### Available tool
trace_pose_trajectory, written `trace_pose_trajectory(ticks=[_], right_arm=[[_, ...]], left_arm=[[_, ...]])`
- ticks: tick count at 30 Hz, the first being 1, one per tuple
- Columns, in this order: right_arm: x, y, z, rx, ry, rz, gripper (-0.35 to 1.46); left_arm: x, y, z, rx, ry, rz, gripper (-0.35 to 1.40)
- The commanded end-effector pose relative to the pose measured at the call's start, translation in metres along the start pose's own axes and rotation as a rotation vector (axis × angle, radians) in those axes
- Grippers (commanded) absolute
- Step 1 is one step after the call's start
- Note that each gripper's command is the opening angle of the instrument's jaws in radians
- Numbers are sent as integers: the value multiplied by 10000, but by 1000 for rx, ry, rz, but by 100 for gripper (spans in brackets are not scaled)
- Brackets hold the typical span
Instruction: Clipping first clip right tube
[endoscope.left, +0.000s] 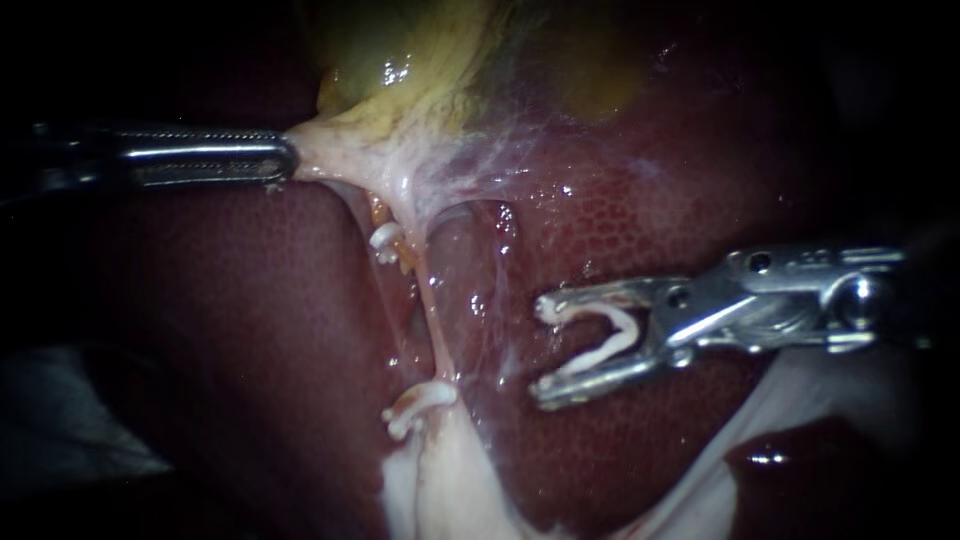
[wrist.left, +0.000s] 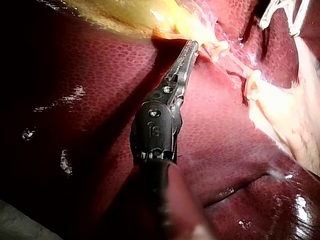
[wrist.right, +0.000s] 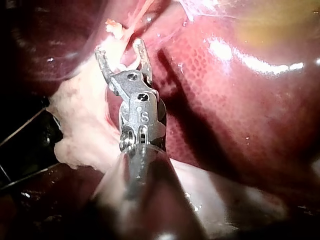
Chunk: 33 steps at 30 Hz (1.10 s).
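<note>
My left instrument (endoscope.left: 288, 160) comes in from the left, its jaws shut on the pale neck of the yellow-green gallbladder (endoscope.left: 400, 60) and holding it taut; the left wrist view shows the same grip (wrist.left: 192, 46). A thin pink tube (endoscope.left: 432, 320) runs down from there, with no clip on it yet; an upper white clip (endoscope.left: 384, 240) and a lower white clip (endoscope.left: 412, 405) sit on the cut stumps of the other tube, to its left. My right instrument (endoscope.left: 543, 347) holds an open white clip (endoscope.left: 612, 335) between its spread jaws. It stands to the right of the tube and does not touch it. The uncut tube is the right one.
Dark red liver (endoscope.left: 650, 190) surrounds the tube and lies behind my right instrument. Thin glistening membrane (endoscope.left: 480, 300) spans between the tube and the liver. White fatty tissue (endoscope.left: 440, 480) spreads below the lower clip and toward the lower right.
</note>
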Motion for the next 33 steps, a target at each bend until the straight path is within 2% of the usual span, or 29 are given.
trace_pose_trajectory(ticks=[1,6,13,19,24,33], right_arm=[[-3,2,6,6,-5,13,50],[-18,12,33,31,-19,49,48],[-30,28,64,23,-24,81,48],[-34,40,79,9,-22,97,49],[-35,45,85,6,-22,96,49],[-36,51,101,13,8,128,49]], left_arm=[[0,0,0,1,0,0,-35],[0,1,0,1,0,0,-35],[0,1,1,2,0,0,-35],[-1,2,1,2,0,0,-35],[-1,2,2,3,0,0,-35],[0,3,2,4,0,0,-35]])
